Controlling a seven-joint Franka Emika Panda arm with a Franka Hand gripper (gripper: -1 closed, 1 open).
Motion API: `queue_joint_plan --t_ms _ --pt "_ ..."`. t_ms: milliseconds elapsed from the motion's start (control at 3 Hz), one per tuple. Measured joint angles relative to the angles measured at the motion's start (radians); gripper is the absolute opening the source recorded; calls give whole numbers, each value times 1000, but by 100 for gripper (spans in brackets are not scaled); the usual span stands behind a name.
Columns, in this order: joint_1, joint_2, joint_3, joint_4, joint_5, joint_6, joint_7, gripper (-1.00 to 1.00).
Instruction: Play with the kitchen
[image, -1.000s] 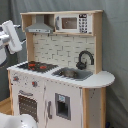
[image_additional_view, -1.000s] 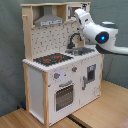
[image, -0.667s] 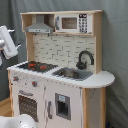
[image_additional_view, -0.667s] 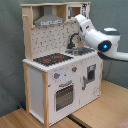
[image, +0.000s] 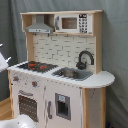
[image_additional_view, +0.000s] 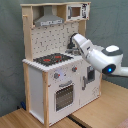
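kitchen (image: 60, 75) of white and light wood stands against a grey curtain (image: 112, 45) in both exterior views, on a wooden floor (image_additional_view: 95, 112) in the second exterior view. there my white arm (image_additional_view: 97, 54) is in front of the kitchen, short of the sink (image: 74, 73) and the black faucet (image: 85, 59). my gripper is hidden, so i cannot tell its state.

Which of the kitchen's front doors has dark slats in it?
The oven door under the hob. The other front doors look plain white or hold a dark square panel.
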Motion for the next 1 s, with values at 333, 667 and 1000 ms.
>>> queue_joint_plan --t_ms 333,667,1000 --pt "40 -30 84 -38 0 -3 -4 100" --pt "61 -45 172 -68 -14 23 -41 100" --pt "44 -45 225 -106 -14 96 -23 100"
